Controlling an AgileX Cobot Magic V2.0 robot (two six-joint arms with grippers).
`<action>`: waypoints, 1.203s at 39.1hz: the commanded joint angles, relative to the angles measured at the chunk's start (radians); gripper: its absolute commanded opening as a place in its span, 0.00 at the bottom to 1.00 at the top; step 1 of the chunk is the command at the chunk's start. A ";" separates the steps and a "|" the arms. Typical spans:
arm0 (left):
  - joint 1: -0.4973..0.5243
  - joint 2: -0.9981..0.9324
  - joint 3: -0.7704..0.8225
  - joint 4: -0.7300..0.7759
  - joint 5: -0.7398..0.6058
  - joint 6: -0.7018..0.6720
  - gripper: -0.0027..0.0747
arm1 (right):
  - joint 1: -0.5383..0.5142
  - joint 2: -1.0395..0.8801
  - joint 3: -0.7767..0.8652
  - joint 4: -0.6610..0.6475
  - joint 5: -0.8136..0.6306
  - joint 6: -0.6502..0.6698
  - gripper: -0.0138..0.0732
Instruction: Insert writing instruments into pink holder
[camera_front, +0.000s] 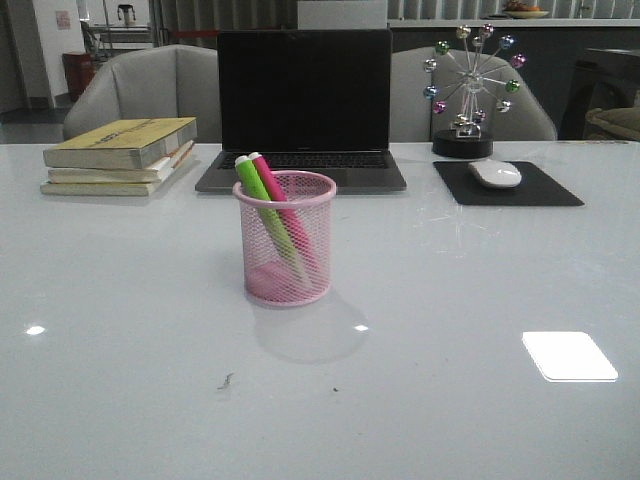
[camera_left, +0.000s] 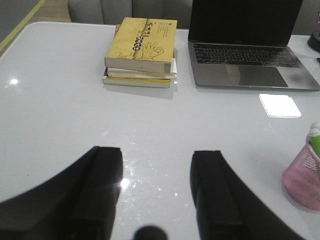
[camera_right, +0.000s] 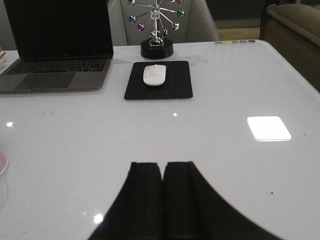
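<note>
In the front view, neither arm is appearing, and the pink holder (camera_front: 285, 238) is veiling the lower parts of the lime green marker (camera_front: 262, 196) and the pink marker (camera_front: 282, 203) behind its mesh. In the left wrist view, the frame edge is cutting off most of the holder (camera_left: 303, 181), and only the lime green one of the 2 markers is showing. In the right wrist view, only a sliver of the holder (camera_right: 2, 161) is showing. What the printing on the top book (camera_left: 142, 38) is saying can't be made out for certain.
</note>
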 joint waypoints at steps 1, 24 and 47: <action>-0.006 -0.009 -0.028 -0.018 -0.073 -0.003 0.54 | -0.003 -0.073 0.050 -0.013 -0.140 0.007 0.21; -0.006 -0.009 -0.028 -0.018 -0.073 -0.003 0.54 | -0.003 -0.286 0.257 -0.013 -0.095 0.007 0.21; -0.006 -0.009 -0.028 -0.018 -0.073 -0.003 0.54 | -0.003 -0.286 0.257 -0.013 -0.094 0.007 0.21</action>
